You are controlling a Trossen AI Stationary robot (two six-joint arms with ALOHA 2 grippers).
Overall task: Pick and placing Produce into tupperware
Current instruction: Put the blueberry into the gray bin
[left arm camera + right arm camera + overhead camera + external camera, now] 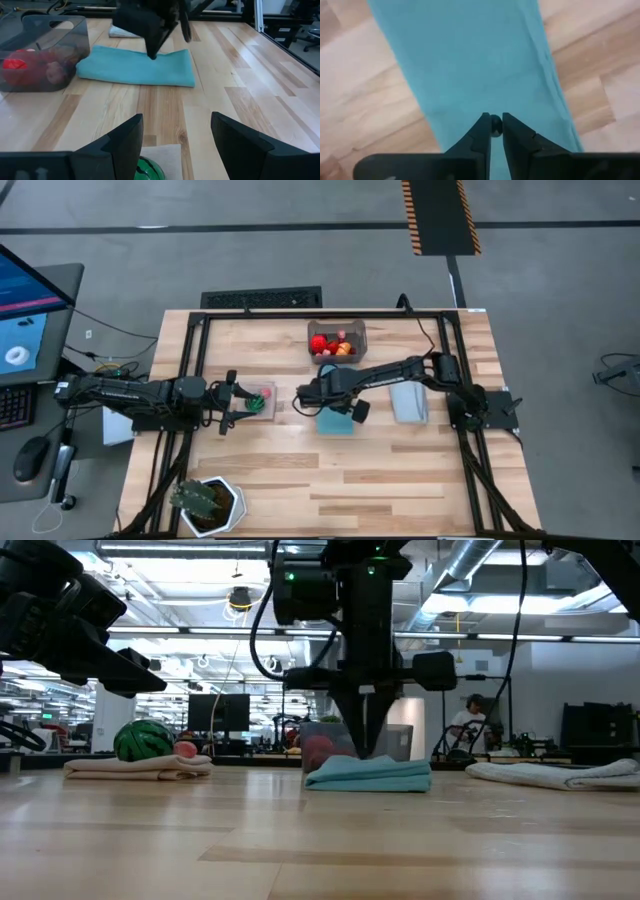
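Observation:
The tupperware [337, 340] sits near the table's far edge and holds red and orange produce [330, 345]. A green ball [257, 402] and a red piece [266, 392] lie on a tan mat [262, 410]. My left gripper [233, 402] hovers open just left of them, and the green ball [148, 170] shows between its fingers. My right gripper [365, 752] points straight down at the blue mat [337, 420], shut on a tiny dark round piece [495, 121]. My right gripper pinches the tiny dark round piece [495, 120] between its two fingertips, only at their free ends. The fingers come from above, pointing down. The piece sits right at the blue mat's surface [470, 75]; whether it is lifted clear I cannot tell.
A grey mat [410, 402] lies right of the blue one. A spiky green plant in a white pot [207, 502] stands at the near left corner. A black frame [190, 340] borders the table. Bare wood stretches along the near side.

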